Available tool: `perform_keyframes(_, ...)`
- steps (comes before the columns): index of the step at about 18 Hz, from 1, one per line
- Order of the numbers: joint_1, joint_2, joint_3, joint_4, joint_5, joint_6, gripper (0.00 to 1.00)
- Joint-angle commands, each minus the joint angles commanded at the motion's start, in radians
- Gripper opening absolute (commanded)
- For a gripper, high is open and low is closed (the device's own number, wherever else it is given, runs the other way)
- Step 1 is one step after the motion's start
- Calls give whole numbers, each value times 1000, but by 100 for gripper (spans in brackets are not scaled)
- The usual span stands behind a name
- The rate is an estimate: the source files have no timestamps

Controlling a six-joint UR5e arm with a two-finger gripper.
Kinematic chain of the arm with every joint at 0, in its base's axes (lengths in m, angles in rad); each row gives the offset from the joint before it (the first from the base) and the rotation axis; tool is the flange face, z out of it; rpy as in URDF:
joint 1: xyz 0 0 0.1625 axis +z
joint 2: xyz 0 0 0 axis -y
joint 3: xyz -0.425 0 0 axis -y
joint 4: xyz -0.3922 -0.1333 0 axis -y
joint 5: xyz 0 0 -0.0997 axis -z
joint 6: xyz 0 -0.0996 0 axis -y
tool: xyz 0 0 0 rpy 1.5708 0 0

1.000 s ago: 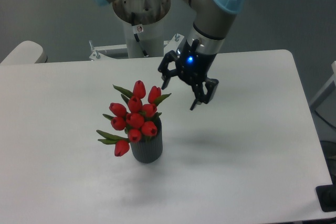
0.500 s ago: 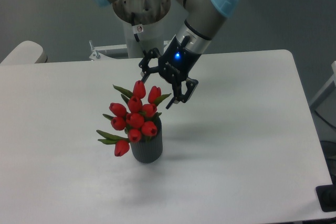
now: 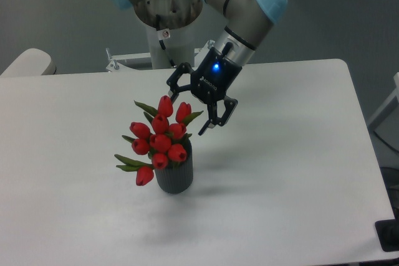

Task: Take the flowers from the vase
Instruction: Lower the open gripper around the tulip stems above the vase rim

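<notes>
Since the earlier frames your gripper (image 3: 189, 109) moved left and dropped beside the top buds, fingers spread, holding nothing; flowers (image 3: 159, 138) stood untouched in the vase (image 3: 175, 175) on the table (image 3: 280, 172), grasp likely next

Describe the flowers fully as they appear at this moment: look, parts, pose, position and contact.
The flowers are a bunch of red closed tulip buds with dark green pointed leaves, looking artificial. They stand upright in the dark grey ribbed vase, rising above its mouth, one bud drooping to the lower left. The open tool hangs by the topmost buds; whether it touches them cannot be told.
</notes>
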Motion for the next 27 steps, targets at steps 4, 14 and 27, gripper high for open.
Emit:
perform_keyframes(4,-5,-19,2,31,-17,3,100)
perform_keyframes(14,-11,-49,-2,58,-17,14,100)
perform_keyframes(27,-43,-81,-11,103,-57,12,100)
